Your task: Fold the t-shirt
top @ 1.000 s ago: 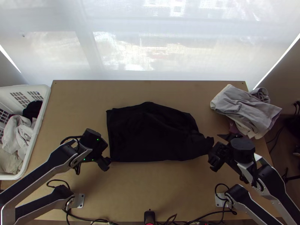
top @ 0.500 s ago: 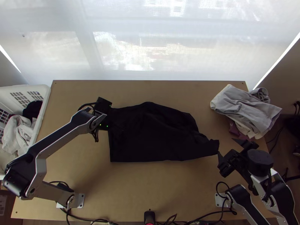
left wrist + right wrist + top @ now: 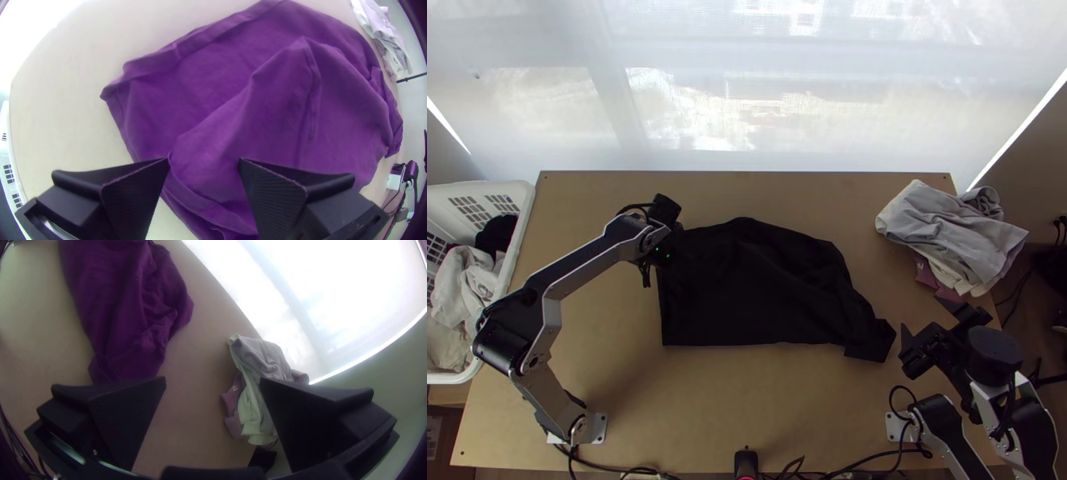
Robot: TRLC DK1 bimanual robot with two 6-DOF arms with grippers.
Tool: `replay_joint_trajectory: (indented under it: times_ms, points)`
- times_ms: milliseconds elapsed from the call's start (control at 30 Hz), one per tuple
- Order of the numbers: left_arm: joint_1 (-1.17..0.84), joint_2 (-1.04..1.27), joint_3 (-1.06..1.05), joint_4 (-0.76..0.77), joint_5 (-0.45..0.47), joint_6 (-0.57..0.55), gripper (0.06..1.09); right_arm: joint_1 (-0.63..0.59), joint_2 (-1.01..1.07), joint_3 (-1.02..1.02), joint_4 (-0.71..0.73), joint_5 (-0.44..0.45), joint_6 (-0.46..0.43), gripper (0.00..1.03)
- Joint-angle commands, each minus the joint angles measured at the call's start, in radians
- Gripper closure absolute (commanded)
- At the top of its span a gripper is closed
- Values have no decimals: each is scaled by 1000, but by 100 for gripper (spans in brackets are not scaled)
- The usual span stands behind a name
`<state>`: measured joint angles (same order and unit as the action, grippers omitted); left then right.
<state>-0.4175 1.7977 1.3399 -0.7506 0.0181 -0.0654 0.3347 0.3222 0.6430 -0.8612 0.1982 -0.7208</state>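
Note:
In the top view the black t-shirt lies partly folded and wrinkled mid-table, its right end bunched near my right gripper. The left gripper is over the shirt's far left corner. In the left wrist view the left gripper stands open above the shirt, which looks purple there, nothing held between its fingers. In the right wrist view the right gripper is open too, with the shirt's end beside one finger and bare table between the two.
A pile of grey and light clothes lies at the table's far right, with a maroon cloth under its near side. At the left stands a white basket holding clothes. Cables run along the near edge.
The left gripper has moved from the shirt's near left corner up to its far left corner. My right gripper has drawn back to the right, and the shirt's right end has dropped nearer the table's front.

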Motion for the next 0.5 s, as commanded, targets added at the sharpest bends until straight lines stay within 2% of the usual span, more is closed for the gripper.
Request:
replay_joint_trajectory:
  times_ms: [0, 33, 167, 200, 333, 400, 467]
  points:
    - [-1, 38, 19, -64, 0, -13, 35, -11, -6, -14, 24, 0, -8, 5]
    - [-3, 42, 19, -75, 0, -13, 36, -11, -5, -16, 25, 1, -8, 5]
    - [-6, 49, 7, -84, 0, -5, 50, -14, -6, -16, 30, 1, -8, 5]
    - [-7, 49, 5, -84, 3, 1, 58, -17, -6, -14, 30, 0, -8, 5]
    - [-20, 19, 16, -81, 6, 7, 99, -19, -9, -11, 36, 1, -8, 5]
    - [-35, -27, 30, -93, 9, 7, 105, -19, -5, -9, 50, 1, -16, 5]
    - [-58, -84, 48, -138, 45, 21, 105, -22, 11, -3, 77, 1, -22, 5]
